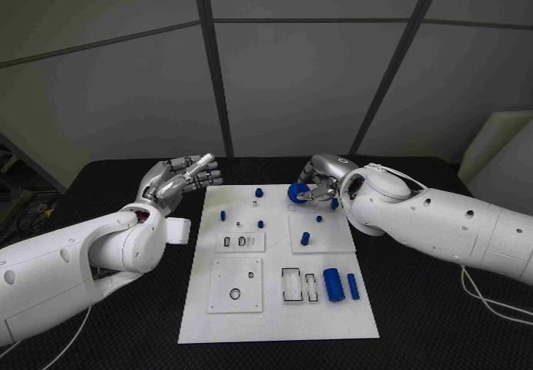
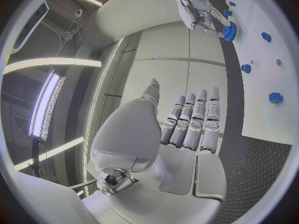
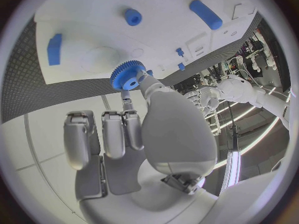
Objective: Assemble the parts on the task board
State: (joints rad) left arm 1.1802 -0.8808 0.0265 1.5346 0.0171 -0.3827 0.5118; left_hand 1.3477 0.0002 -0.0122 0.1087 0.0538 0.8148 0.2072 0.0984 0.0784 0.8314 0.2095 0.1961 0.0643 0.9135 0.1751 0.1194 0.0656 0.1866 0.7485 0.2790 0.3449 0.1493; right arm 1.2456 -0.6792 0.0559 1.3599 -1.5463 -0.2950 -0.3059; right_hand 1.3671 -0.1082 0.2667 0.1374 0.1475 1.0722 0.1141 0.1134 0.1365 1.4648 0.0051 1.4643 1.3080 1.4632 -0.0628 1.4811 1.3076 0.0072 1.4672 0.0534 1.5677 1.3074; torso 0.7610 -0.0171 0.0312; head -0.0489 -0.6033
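The white task board (image 1: 278,308) lies mid-table. My right hand (image 1: 319,183) hovers over the board's far edge and pinches a blue gear (image 1: 298,193) between thumb and a finger; the right wrist view shows the gear (image 3: 127,76) at the fingertips above the board (image 3: 87,30). My left hand (image 1: 178,181) is raised beside the board's far left corner, fingers straight and apart, holding nothing. In the left wrist view the left hand (image 2: 190,129) is flat and the right hand (image 2: 201,10) holds the gear (image 2: 230,33).
On the board lie a thick blue cylinder (image 1: 332,284) and a thinner blue bar (image 1: 352,286) at the near right. Small blue pegs (image 1: 258,191) stand across the far half. Square white inserts (image 1: 236,284) sit on the board's left side.
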